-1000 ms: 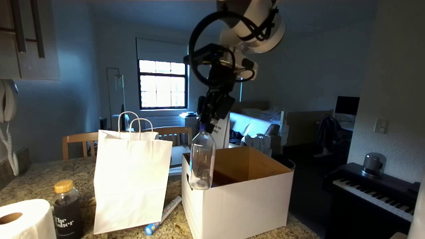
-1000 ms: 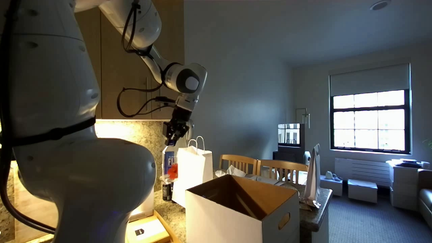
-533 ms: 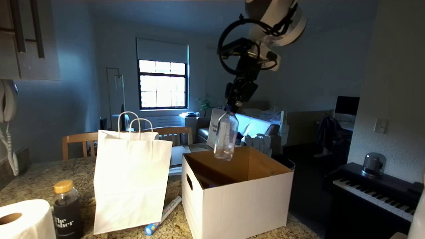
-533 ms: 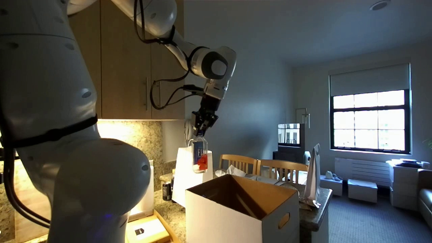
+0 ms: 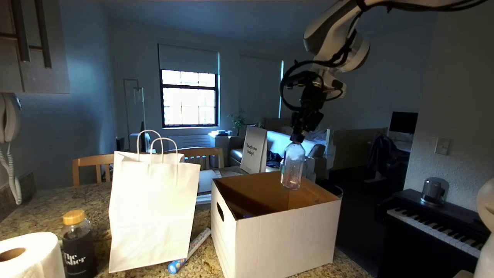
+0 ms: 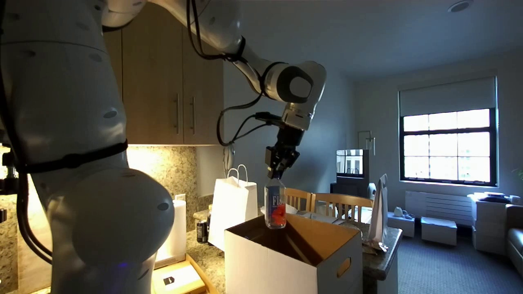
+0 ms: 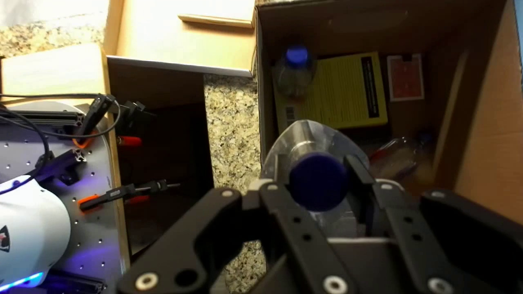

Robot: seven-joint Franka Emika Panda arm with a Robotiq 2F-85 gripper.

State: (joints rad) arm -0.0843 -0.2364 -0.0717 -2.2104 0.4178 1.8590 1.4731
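The end effector (image 7: 318, 168) is grasping a clear bottle (image 6: 275, 204) by its dark blue cap (image 7: 318, 183), with one finger at each side. The bottle hangs almost upright at the opening of the white box (image 5: 285, 243); whether its bottom is below the rim, I cannot tell. Inside the box, the wrist view shows a yellow printed item (image 7: 343, 90), a red card-like piece (image 7: 405, 79) with white border, an upright bottle (image 7: 294, 77) and a lying bottle (image 7: 394, 159). Beside the box on the counter (image 5: 90, 197), in an exterior view, are a white paper bag (image 5: 154, 208) and a patterned tube (image 5: 197, 242).
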